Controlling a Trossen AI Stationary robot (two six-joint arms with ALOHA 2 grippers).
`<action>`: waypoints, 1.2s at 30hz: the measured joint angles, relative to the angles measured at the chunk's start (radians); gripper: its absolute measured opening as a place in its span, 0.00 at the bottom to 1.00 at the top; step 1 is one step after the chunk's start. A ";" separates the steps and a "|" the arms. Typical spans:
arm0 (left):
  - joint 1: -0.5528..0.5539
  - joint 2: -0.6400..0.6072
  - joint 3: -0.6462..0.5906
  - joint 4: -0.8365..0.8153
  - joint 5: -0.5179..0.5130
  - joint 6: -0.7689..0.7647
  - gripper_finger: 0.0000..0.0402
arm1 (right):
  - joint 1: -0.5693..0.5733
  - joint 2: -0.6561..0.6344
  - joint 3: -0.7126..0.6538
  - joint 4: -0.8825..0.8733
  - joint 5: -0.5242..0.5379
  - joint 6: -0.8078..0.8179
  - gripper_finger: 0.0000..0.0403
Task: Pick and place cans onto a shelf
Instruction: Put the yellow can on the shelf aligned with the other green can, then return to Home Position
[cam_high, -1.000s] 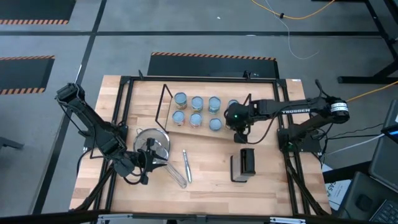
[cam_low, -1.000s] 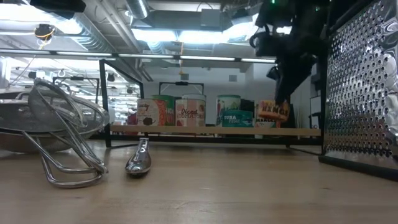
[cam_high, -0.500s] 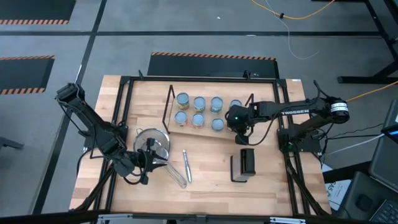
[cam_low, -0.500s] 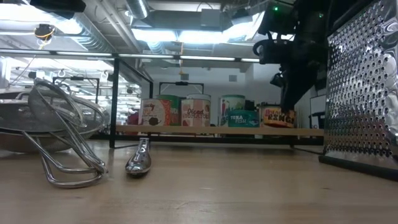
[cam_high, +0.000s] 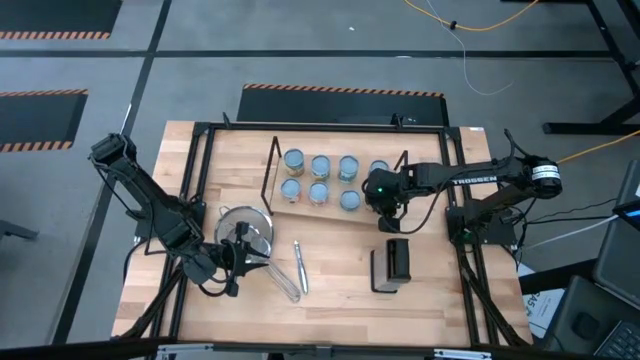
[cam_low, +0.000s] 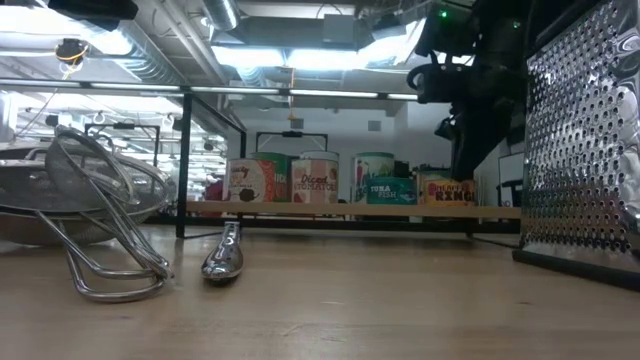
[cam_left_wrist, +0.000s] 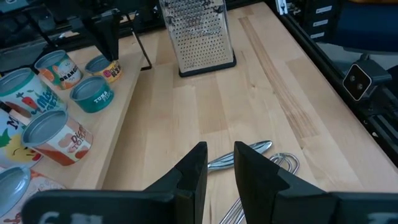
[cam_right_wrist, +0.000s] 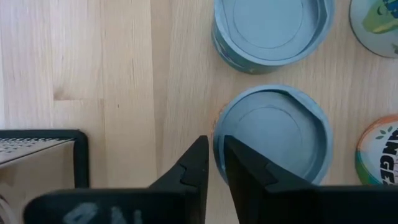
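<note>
The shelf (cam_high: 300, 207), a light-wood board with black wire end frames, lies at the table's middle. Several cans (cam_high: 320, 166) with pale blue tops stand on it. My right gripper (cam_right_wrist: 214, 146) is over the shelf's right end (cam_high: 383, 205), fingers slightly open, right beside the rim of a blue-topped can (cam_right_wrist: 272, 134). In the low view an orange-labelled can (cam_low: 450, 191) stands on the board below the dark arm. My left gripper (cam_left_wrist: 221, 152) is partly open and empty at the near left, next to the mesh strainer (cam_high: 245, 228). My right gripper points down, its slightly open fingers (cam_right_wrist: 231, 155) at the edge of the can's rim (cam_right_wrist: 219, 134). The can stands upright on the shelf. I cannot tell whether the fingers touch it.
A metal box grater (cam_high: 392, 265) stands on the table near the shelf's right end. A spoon (cam_high: 299, 265) and a wire whisk (cam_high: 283, 280) lie at the near middle. Black frame rails (cam_high: 462, 250) run along the table's sides.
The shelf with its cans has slid toward the table's right edge and turned a little straighter. The orange-labelled can has come down from a raised position onto the board. My right gripper has moved slightly down, then kept still.
</note>
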 joint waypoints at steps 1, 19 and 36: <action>0.000 0.000 0.000 0.000 0.000 0.000 0.18 | 0.000 0.000 0.000 0.000 0.000 0.000 0.14; 0.000 0.000 0.000 0.000 0.000 0.000 0.18 | 0.000 0.000 0.033 -0.006 0.000 0.000 0.15; 0.000 0.000 0.000 0.000 0.000 0.000 0.18 | 0.004 0.000 0.615 -0.401 0.000 0.087 0.15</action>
